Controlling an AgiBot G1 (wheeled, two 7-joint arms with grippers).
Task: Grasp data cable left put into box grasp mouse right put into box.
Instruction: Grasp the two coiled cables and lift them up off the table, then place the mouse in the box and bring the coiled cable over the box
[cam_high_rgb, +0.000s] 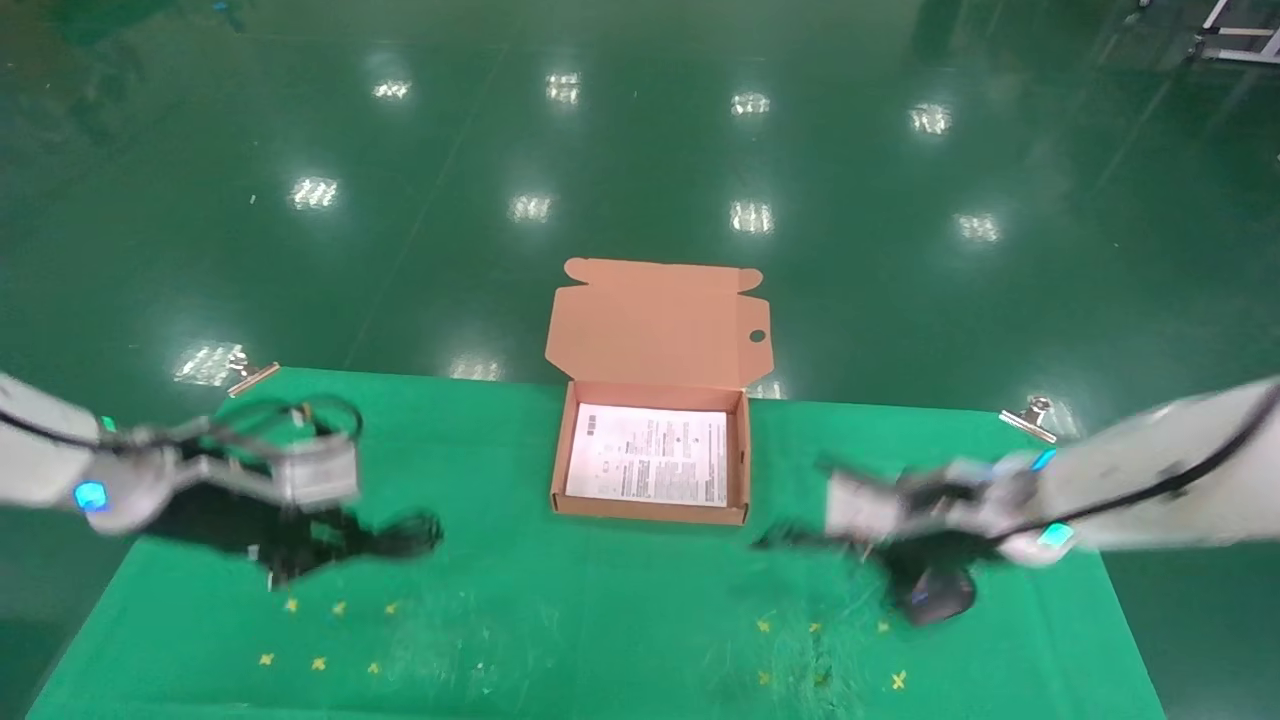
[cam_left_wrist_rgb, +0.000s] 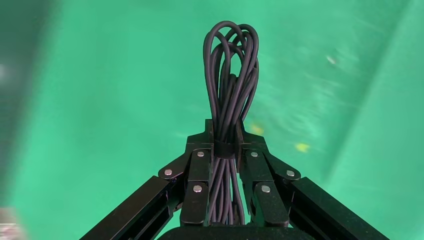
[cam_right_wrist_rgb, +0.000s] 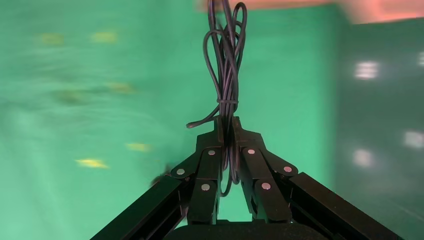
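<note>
The box (cam_high_rgb: 560, 470) lies open at the table's far middle, lid (cam_high_rgb: 655, 325) raised and a white printed sheet (cam_high_rgb: 648, 455) inside. My left gripper (cam_left_wrist_rgb: 225, 132) is shut on the data cable (cam_left_wrist_rgb: 231, 65), a black looped bundle sticking out beyond its fingertips. In the head view this gripper (cam_high_rgb: 335, 540) is above the cloth, left of the box. My right gripper (cam_right_wrist_rgb: 226, 125) is shut on the mouse's bundled cord (cam_right_wrist_rgb: 227, 75). In the head view it (cam_high_rgb: 820, 535) is right of the box, with the black mouse (cam_high_rgb: 935, 592) below the wrist. I cannot tell whether the mouse touches the cloth.
A green cloth (cam_high_rgb: 600, 620) covers the table, with small yellow cross marks (cam_high_rgb: 318, 662) near the front on both sides. Metal clips (cam_high_rgb: 1030, 415) hold the cloth at the far corners. Beyond the table is a shiny green floor (cam_high_rgb: 640, 150).
</note>
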